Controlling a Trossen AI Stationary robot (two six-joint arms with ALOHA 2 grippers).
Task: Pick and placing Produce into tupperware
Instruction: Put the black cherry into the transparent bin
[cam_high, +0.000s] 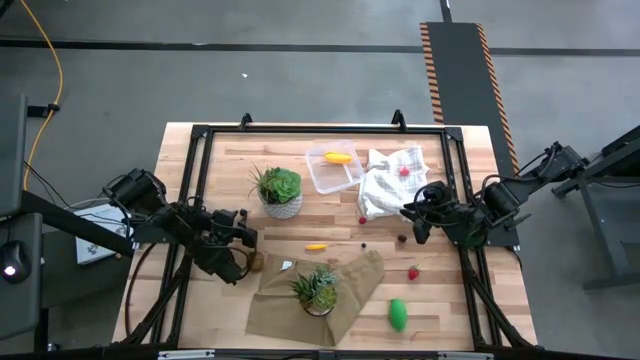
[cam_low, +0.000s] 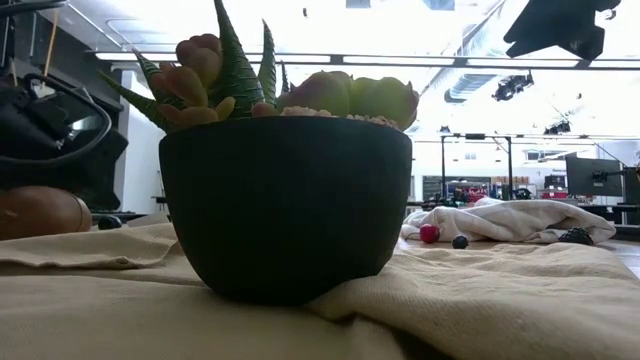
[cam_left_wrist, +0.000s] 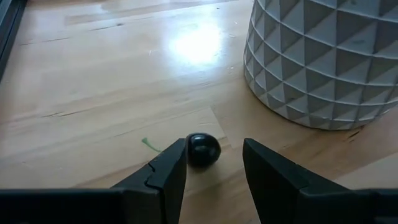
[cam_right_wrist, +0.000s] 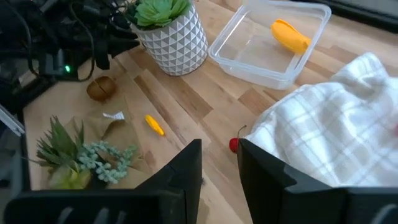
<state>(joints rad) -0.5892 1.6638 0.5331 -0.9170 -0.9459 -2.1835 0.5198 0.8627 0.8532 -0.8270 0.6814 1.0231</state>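
Observation:
My left gripper (cam_left_wrist: 214, 163) is open and low over the wood near the white plant pot (cam_left_wrist: 323, 59). A tiny dark berry (cam_left_wrist: 203, 150) lies on the table between its fingertips, close to one finger. My right gripper (cam_right_wrist: 219, 163) is open, hovering by the white cloth (cam_right_wrist: 336, 134), with a red berry (cam_right_wrist: 234, 145) on the table just ahead of its fingers. The clear tupperware (cam_high: 333, 170) holds one yellow piece (cam_high: 338, 157). A small yellow piece (cam_high: 316, 246), brown ball (cam_high: 256, 262), red berry (cam_high: 413, 272) and green piece (cam_high: 398, 314) lie on the table. My left gripper has one finger (cam_left_wrist: 177, 155) right beside the dark berry, which rests on the table; whether that finger touches it I cannot tell.
A succulent in a dark pot (cam_low: 285, 205) stands on a tan cloth (cam_high: 330, 290) at the near side. The white pot's plant (cam_high: 279, 186) stands left of the tupperware. Another red berry (cam_high: 404, 171) sits on the white cloth. A black frame (cam_high: 320, 130) borders the table.

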